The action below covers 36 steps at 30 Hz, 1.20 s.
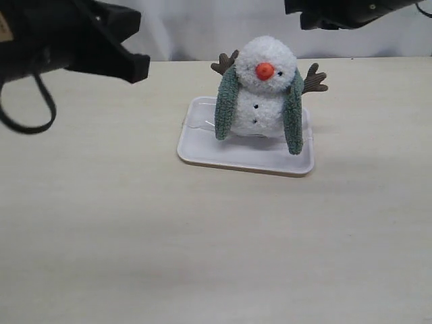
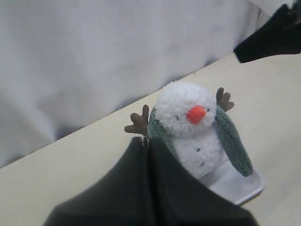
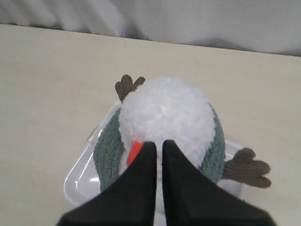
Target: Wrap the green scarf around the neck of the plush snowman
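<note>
The plush snowman [image 1: 264, 101] stands upright on a shallow white tray [image 1: 202, 152]. The green scarf [image 1: 226, 101] is draped over its shoulders, and its two ends hang down the front on either side of the body. White fluff shows at the front of the neck [image 1: 262, 86], with no scarf across it. My left gripper [image 1: 138, 67] hovers shut and empty, up and to the left of the snowman. My right gripper [image 1: 304, 15] is shut and empty, high above and to the right. In the left wrist view the left gripper [image 2: 146, 141] sits in the foreground, well away from the snowman [image 2: 188, 117]. In the right wrist view the right gripper [image 3: 159, 145] hangs over its head [image 3: 164, 113].
Pale tabletop [image 1: 202, 250] stretches around the tray on all sides. A grey-white cloth backdrop [image 1: 202, 27] hangs behind the table's far edge. A black cable loop [image 1: 30, 115] dangles under the left arm.
</note>
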Available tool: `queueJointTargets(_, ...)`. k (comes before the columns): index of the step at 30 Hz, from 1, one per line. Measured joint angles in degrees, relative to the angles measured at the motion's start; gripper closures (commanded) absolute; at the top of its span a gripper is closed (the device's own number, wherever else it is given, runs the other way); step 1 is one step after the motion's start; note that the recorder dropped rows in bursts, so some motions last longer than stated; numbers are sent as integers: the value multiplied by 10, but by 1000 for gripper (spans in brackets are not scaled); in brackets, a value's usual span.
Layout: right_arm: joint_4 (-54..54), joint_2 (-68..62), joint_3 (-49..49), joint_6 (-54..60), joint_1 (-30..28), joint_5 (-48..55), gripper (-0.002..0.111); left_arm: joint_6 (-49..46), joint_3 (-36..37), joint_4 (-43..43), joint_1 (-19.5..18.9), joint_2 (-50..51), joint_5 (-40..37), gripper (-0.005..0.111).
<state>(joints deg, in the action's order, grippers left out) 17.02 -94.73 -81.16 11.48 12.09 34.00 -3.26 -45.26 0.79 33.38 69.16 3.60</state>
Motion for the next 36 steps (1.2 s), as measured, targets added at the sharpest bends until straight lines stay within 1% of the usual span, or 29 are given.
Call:
queueJointTargets(3, 0, -62, -60, 0, 0, 1, 104, 0, 64, -1, 0, -39, 57, 107)
queueJointTargets(6, 0, -118, -115, 0, 0, 1, 104, 0, 105, -1, 0, -56, 104, 107)
queueJointTargets(8, 3, -151, -144, 0, 0, 1, 104, 0, 119, -1, 0, -61, 115, 107)
queueJointTargets(12, 27, -214, -187, 7, 0, 9, 104, 0, 125, 13, 0, -61, 116, 107)
queueJointTargets(15, 42, -241, -196, 23, 5, 31, 104, 0, 125, 19, 0, -61, 110, 107)
queueJointTargets(23, 52, -243, -207, 44, 20, 120, 104, -1, 125, 20, 0, -62, 75, 107)
queueJointTargets(28, -9, -240, -208, 15, 20, 180, 104, -1, 125, 20, 0, -62, 64, 107)
queueJointTargets(32, -71, -237, -208, -24, 20, 195, 104, -1, 125, 20, 0, -62, 64, 107)
queueJointTargets(36, -68, -237, -208, -15, 30, 195, 104, -1, 125, 20, 0, -62, 64, 107)
